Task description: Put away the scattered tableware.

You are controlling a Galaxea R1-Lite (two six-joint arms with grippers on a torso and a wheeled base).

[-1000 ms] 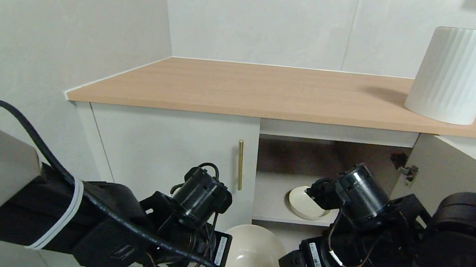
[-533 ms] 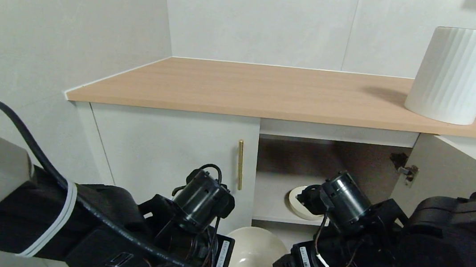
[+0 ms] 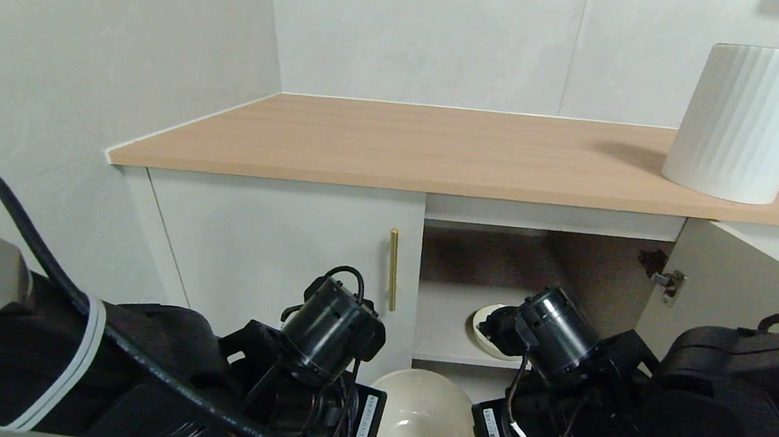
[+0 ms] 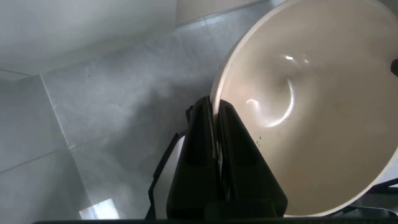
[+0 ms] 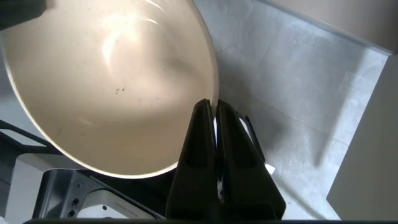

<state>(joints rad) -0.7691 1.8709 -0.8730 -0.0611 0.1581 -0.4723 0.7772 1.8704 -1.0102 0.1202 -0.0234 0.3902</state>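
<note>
Now, left tool (image 4: 216, 113) and right tool (image 5: 214, 113) clamped on opposite rims of cream round ceramic bowl (image 3: 417, 427); open left tool to leave bowl held by right tool.

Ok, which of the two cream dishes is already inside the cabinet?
The small plate, lying on the cabinet shelf. The big bowl is outside, its rim pinched by the left hand and right hand.

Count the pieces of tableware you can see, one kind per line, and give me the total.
bowl: 1, clamped at its rim by the left gripper and the right gripper
plate: 1, on the shelf of the open cabinet, partly hidden behind the right arm
Total: 2
</note>
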